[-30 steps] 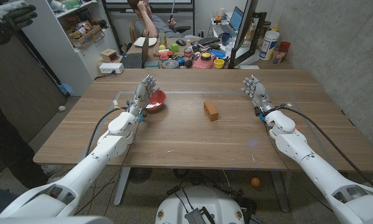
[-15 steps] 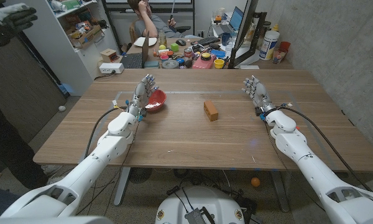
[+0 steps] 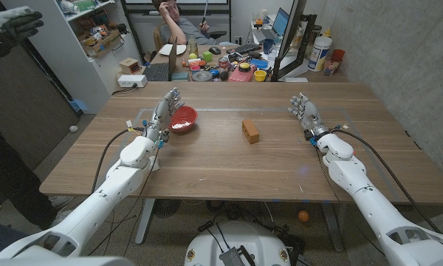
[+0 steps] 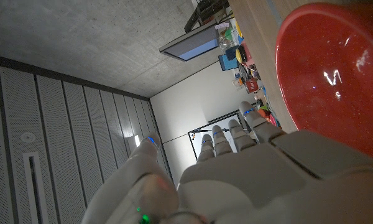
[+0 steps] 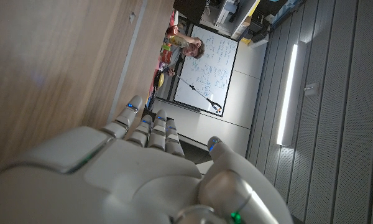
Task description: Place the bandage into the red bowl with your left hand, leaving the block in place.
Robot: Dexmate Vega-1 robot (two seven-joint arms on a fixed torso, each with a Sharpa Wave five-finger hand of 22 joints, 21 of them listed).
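Your left hand (image 3: 165, 112) stands just left of the red bowl (image 3: 183, 119) at the far left of the bench (image 3: 229, 166), fingers spread and pointing away from you, with nothing in its grip — it reads as open. In the left wrist view the same hand (image 4: 248, 168) shows its palm side, fingers straight, with the red bowl (image 4: 336, 74) close beside it.

Inside the bowl, the head view shows a small pale patch (image 3: 180, 125) on the red. That is most likely a glint of light, though it is too small to say for sure; in the wrist view the glossy inner wall shows only light glints. A white roll, likely the bandage, stands on the bench by the left arm, so the placing looks still to be done.

The block (image 3: 250, 131) — a small brown one — lies near the middle of the bench, well apart from the bowl and from both hands, so that condition appears met.

Your right hand (image 3: 306, 113) waits at the far right of the bench, fingers apart and holding nothing; the right wrist view shows that hand (image 5: 143, 168) the same way.

As for writing: no brand or label can be read on the bowl, the block or the hands. The whiteboard (image 5: 205, 74) behind the bench carries scrawl that is too small to read.
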